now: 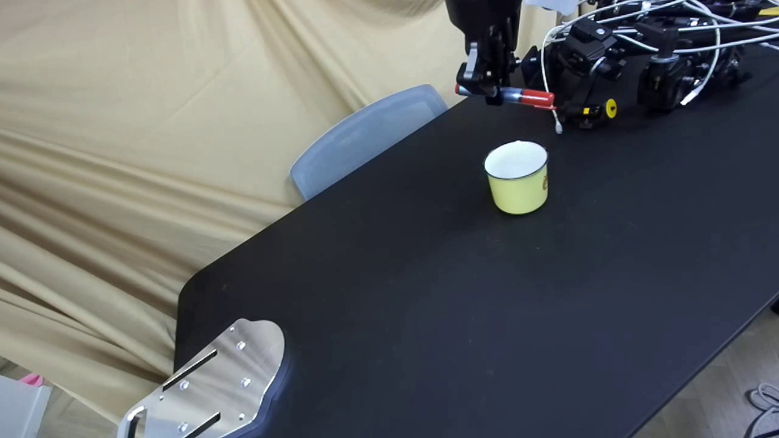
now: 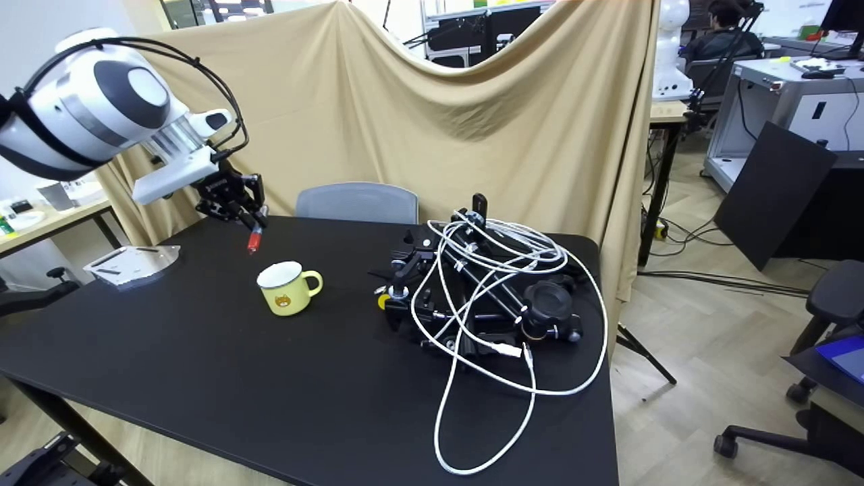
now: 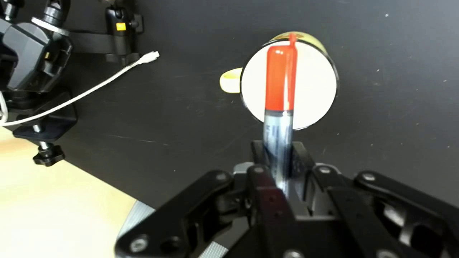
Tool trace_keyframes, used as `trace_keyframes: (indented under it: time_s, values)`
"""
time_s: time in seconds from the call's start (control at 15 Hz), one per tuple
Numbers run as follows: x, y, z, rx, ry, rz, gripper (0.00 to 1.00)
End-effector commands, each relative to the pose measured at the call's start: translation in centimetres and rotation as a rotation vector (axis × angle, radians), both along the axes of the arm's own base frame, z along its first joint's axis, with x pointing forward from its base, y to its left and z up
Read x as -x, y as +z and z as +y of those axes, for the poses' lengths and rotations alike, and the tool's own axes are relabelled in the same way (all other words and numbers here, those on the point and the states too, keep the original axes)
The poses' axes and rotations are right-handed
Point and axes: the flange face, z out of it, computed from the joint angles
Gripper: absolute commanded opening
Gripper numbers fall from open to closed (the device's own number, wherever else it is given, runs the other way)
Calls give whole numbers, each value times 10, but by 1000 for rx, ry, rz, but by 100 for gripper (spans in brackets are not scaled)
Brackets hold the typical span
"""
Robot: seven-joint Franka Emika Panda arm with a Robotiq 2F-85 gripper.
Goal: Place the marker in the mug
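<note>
Near the mug (image 1: 517, 188), the pincer (image 3: 279, 157) pinches the probably light, stiff, slick marker (image 3: 279, 120) by its barrel (image 3: 278, 138), likely the best hold.

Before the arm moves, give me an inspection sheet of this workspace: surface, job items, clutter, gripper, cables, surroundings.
Surface: black table, a few pale specks in the wrist view.
Job items: marker held off the table, red cap outward, apart from the mug in both exterior views; mug upright, nothing seen inside.
Clutter: black mounting gear heaped toward one end; slotted metal plate toward the other.
Gripper: closed on the marker's barrel.
Cables: white cables looped over that gear, one loop lying on the table; black cables arching along the arm.
Surroundings: grey chair by the table's edge, beige curtain behind it, a person in the background.
</note>
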Motion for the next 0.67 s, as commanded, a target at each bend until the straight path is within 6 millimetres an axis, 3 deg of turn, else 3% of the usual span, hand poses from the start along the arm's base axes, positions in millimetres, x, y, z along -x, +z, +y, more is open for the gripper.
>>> trace_keyframes:
  time_s: [0.0,0.13,0.2,0.33,0.4,0.6]
  values:
    - [7,-10,-3,-6,-41,-68,5]
    - [5,-10,-1,-7,-13,-41,5]
    - [6,-14,-1,-9,-8,-37,21]
    - [6,-15,0,-8,-6,-34,21]
    - [6,-15,0,-8,-6,-34,5]
    - [1,-11,1,11,-28,-147,5]
